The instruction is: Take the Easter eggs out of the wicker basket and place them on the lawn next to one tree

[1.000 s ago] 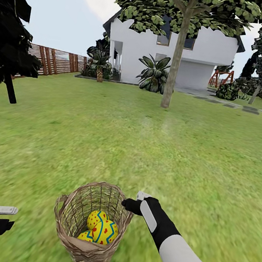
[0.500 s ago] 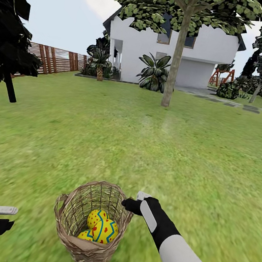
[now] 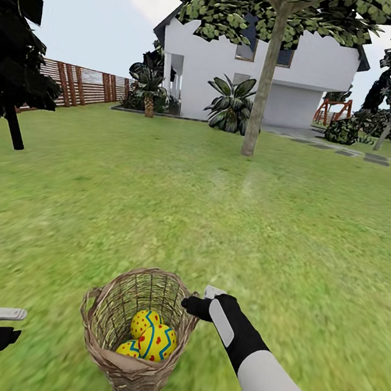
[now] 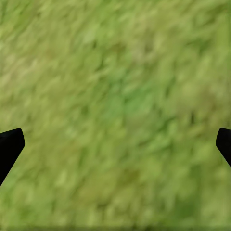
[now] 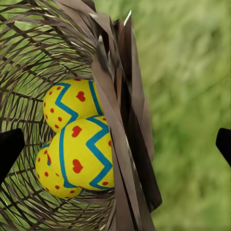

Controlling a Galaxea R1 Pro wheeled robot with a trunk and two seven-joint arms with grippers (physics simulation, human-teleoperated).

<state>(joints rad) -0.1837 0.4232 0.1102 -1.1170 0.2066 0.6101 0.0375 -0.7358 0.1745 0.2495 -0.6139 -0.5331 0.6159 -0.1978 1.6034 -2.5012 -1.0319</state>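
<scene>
Right gripper (image 3: 195,302) is open around the rim of the wicker basket (image 3: 137,331), its two fingers straddling the woven wall. Three Easter eggs (image 3: 150,339) lie piled together inside the basket; the lowest is mostly covered, so its pattern is hard to read. Left gripper (image 3: 5,317) hangs over bare lawn (image 3: 157,202) with its jaws spread wide, holding nothing. One slender-trunked tree (image 3: 261,92) stands well ahead, before one white house (image 3: 313,75).

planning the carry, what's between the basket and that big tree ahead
Just bare lawn in the head view, from wicker basket to tree.
</scene>
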